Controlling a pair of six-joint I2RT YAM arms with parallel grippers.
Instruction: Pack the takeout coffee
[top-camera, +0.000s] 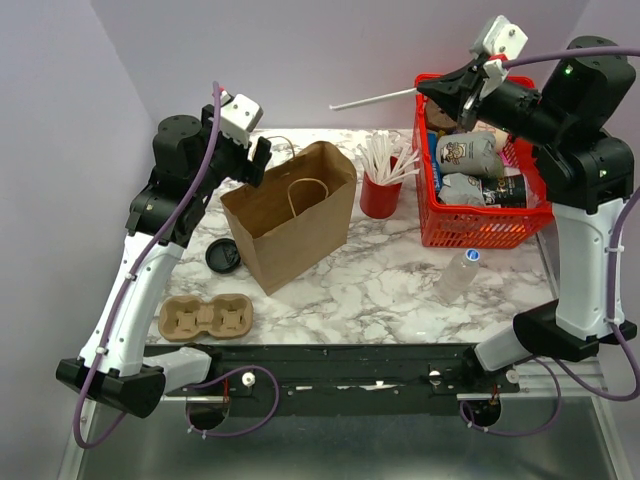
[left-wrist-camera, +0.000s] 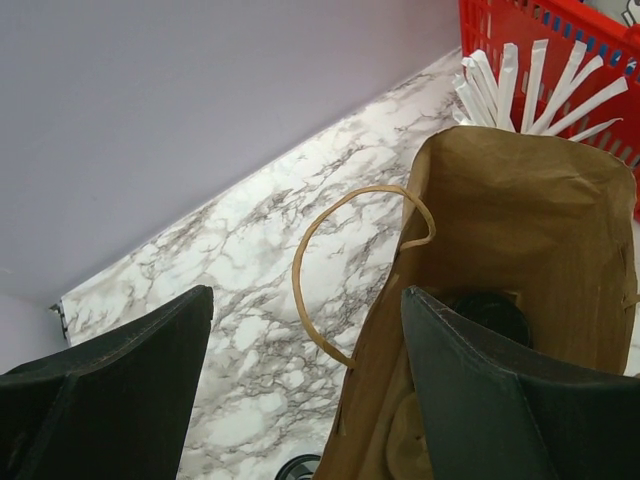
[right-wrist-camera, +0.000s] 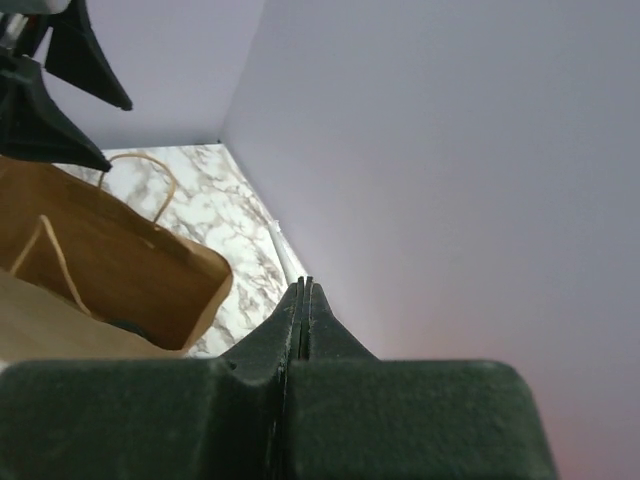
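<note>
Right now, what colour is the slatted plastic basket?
Red; the plastic basket shows best in the top external view.

arms (top-camera: 125, 300): white lower links, black joints
cables (top-camera: 590, 50): purple, running along both arms
wrist cameras (top-camera: 240, 115): white boxes
jaws: black wedges

In the paper bag (left-wrist-camera: 530, 230) a dark round lid (left-wrist-camera: 492, 312) shows only partly, its near edge behind the left gripper (left-wrist-camera: 305, 300), anything beneath hidden.

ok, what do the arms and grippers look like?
Both the left arm and right arm: white links, black joint housings, a purple cable looped along each, white camera block at the wrist. Both the left gripper and right gripper: black, wedge-shaped fingers tapering to points.
</note>
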